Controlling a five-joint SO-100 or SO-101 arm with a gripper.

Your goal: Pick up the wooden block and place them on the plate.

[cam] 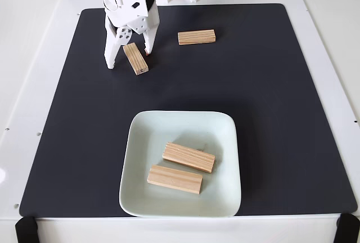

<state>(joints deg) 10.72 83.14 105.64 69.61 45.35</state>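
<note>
- Jaws spread wide, one white finger on each side of a small wooden block (pixel 135 58), not squeezing it yet as far as can be told.
- Gripper (pixel 130 59) pointing down at the far left of the dark mat (pixel 270 85), in the fixed view.
- Left finger tip down near the mat, a little apart from the block; right finger tip just beside the block's far end, maybe touching.
- Block between the fingers lying flat and turned at a slant, one end pointing near and to the right.
- Second loose block (pixel 197 36) to the right of the gripper, lying flat and nearly straight across, well apart from the first.
- Plate (pixel 140 142) at the near middle of the mat, pale and squarish with a raised rim.
- Two more blocks already on the plate: one (pixel 189 157) toward the far side, one (pixel 175 179) just beside it toward the near side, close together and maybe touching.
- Probably light, hard and stiff: no bending, no squashing, no breaking from a firm squeeze.
- Smooth wood, so maybe a bit slippery if pinched only at a corner.
- Best to pinch across the two long flat sides, near the middle, so no tipping when lifted.
- Slanted block, so best to line the fingers up square with its long sides before closing.
- Plenty of bare plate left for two more, mostly along its far side.
</note>
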